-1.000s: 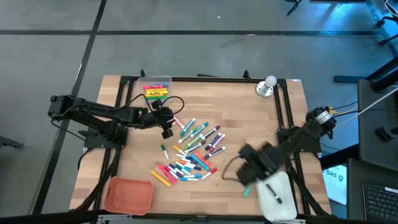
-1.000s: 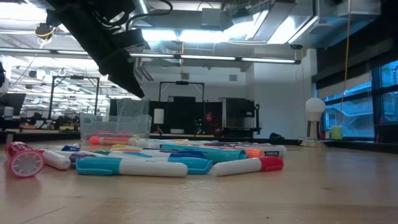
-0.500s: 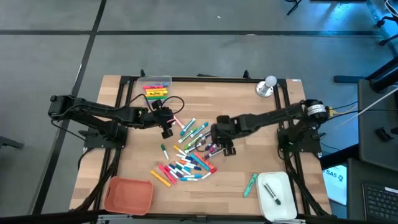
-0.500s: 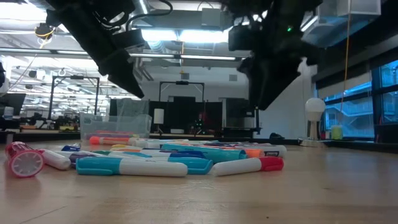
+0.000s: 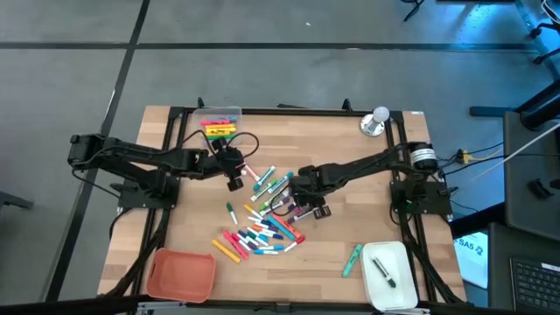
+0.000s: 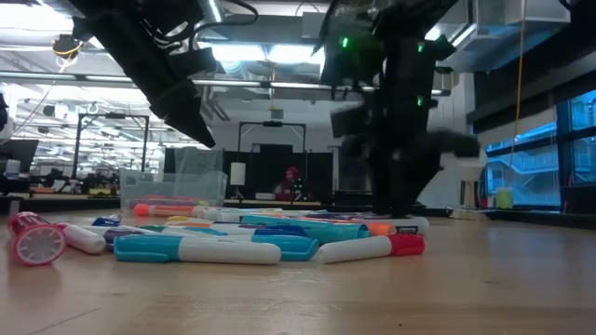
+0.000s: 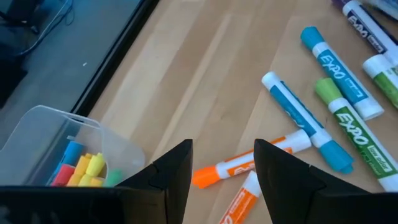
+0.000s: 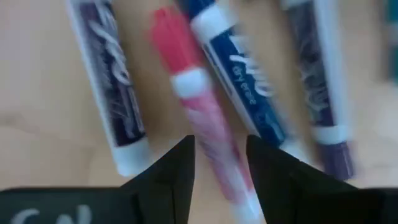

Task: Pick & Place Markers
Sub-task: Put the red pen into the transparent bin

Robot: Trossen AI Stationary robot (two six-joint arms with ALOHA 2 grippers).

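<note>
Many coloured markers lie in a loose pile on the wooden table's middle. My right gripper points down low over the pile's right part. It is open in the right wrist view, with a red-capped marker running between its two fingers; purple and blue markers lie beside it. My left gripper hangs open above the table left of the pile, near a clear box. Nothing is between its fingers, and an orange marker lies just beyond them. My right gripper stands from above with one finger on each side of the red-capped marker's barrel, the fingers across it. The marker lies flat on the table. Whether the fingers touch it, I cannot tell.
The clear box at the far left holds yellow, orange and pink markers. A white bulb on a silver base stands at the far right. An orange tray sits at the near left. A white tray with a black marker sits at the near right, a green marker beside it.
My right gripper has swung from beside the white tray toward the table's middle, sunk low over the marker pile and rolled about its own axis. The green marker stays on the table by the white tray.
</note>
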